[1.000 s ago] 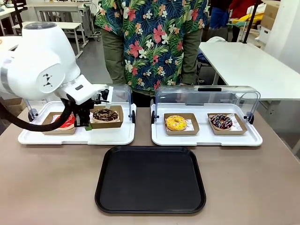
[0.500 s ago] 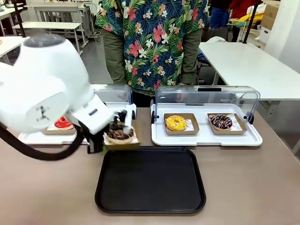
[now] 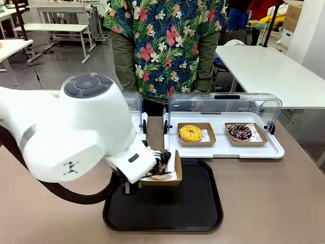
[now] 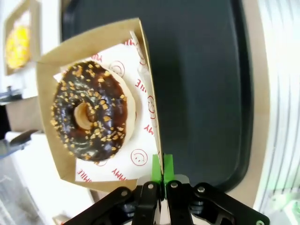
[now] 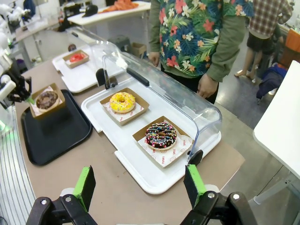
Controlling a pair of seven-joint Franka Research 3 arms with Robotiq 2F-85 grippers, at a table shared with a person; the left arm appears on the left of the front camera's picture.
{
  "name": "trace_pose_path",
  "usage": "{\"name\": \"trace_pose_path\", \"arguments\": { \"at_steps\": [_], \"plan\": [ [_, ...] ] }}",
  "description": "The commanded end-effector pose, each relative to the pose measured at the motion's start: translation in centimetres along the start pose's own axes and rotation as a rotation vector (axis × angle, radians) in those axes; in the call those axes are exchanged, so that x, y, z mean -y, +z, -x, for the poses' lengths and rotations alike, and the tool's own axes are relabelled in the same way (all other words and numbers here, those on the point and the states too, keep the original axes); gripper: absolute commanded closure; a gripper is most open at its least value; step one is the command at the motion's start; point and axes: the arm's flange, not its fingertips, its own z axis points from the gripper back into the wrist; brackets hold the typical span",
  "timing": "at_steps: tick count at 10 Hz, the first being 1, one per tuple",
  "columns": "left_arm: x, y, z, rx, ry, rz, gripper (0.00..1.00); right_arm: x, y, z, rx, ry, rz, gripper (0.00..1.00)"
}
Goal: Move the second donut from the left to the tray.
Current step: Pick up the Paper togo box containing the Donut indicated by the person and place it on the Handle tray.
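My left gripper (image 3: 131,185) is shut on the side wall of a square brown cardboard holder (image 3: 170,179) that carries the second donut from the left (image 3: 158,172). The left wrist view shows this chocolate donut (image 4: 89,110) with light speckles, and the green pads (image 4: 161,169) pinching the holder's edge (image 4: 149,89). Holder and donut hang over the left part of the black tray (image 3: 195,203), whose dark surface (image 4: 201,70) lies beneath them. My right gripper (image 5: 139,185) is open and holds nothing, off to the side above the table; from there the held donut (image 5: 47,99) shows over the tray (image 5: 56,133).
A white tray with a raised clear lid (image 3: 223,147) holds a yellow donut (image 3: 190,133) and a dark sprinkled donut (image 3: 239,131). A second white tray holds a red donut (image 5: 77,57). A person in a floral shirt (image 3: 162,46) stands at the far side.
My left arm has carried the holder with the chocolate donut out of the left white tray, rightward and toward the near side, to over the black tray.
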Motion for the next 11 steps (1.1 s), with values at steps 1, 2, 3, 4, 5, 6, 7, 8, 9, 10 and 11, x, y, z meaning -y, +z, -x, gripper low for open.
{"name": "trace_pose_path", "arguments": {
  "at_steps": [1, 2, 3, 4, 5, 6, 7, 8, 9, 10, 11],
  "plan": [
    [0.1, -1.7, -1.2, -0.011, -0.016, 0.003, 0.98, 0.3, 0.0, -0.3, 0.033, 0.027, 0.003, 0.00],
    [0.3, -2.2, -1.5, -0.007, -0.028, 0.010, 0.98, 0.3, 0.0, -0.3, 0.033, 0.027, 0.003, 0.00],
    [0.3, -3.0, -1.7, -0.006, -0.035, 0.008, 0.98, 0.3, 0.0, -0.3, 0.033, 0.027, 0.003, 0.00],
    [0.3, -4.1, -1.7, 0.010, -0.044, 0.017, 0.98, 0.3, 0.0, -0.3, 0.033, 0.027, 0.003, 0.00],
    [0.4, -4.6, -1.7, 0.016, -0.049, 0.017, 0.98, 0.3, 0.0, -0.3, 0.033, 0.027, 0.003, 0.00],
    [0.6, -5.2, -1.6, 0.017, -0.050, 0.024, 0.98, 0.3, 0.0, -0.3, 0.033, 0.027, 0.003, 0.00],
    [0.8, -5.6, -1.5, 0.008, -0.043, 0.042, 0.98, 0.3, 0.0, -0.3, 0.033, 0.027, 0.003, 0.00],
    [0.8, -6.2, -1.4, 0.006, -0.030, 0.052, 0.98, 0.3, 0.0, -0.3, 0.033, 0.027, 0.003, 0.00],
    [1.0, -6.4, -1.3, 0.006, -0.034, 0.052, 0.98, 0.3, 0.0, -0.3, 0.033, 0.027, 0.003, 0.00],
    [1.0, -6.6, -1.3, 0.003, -0.032, 0.056, 0.98, 0.3, 0.0, -0.3, 0.033, 0.027, 0.003, 0.00],
    [1.0, -6.8, -1.2, -0.001, -0.025, 0.061, 0.98, 0.3, 0.0, -0.3, 0.033, 0.027, 0.003, 0.00]
  ]
}}
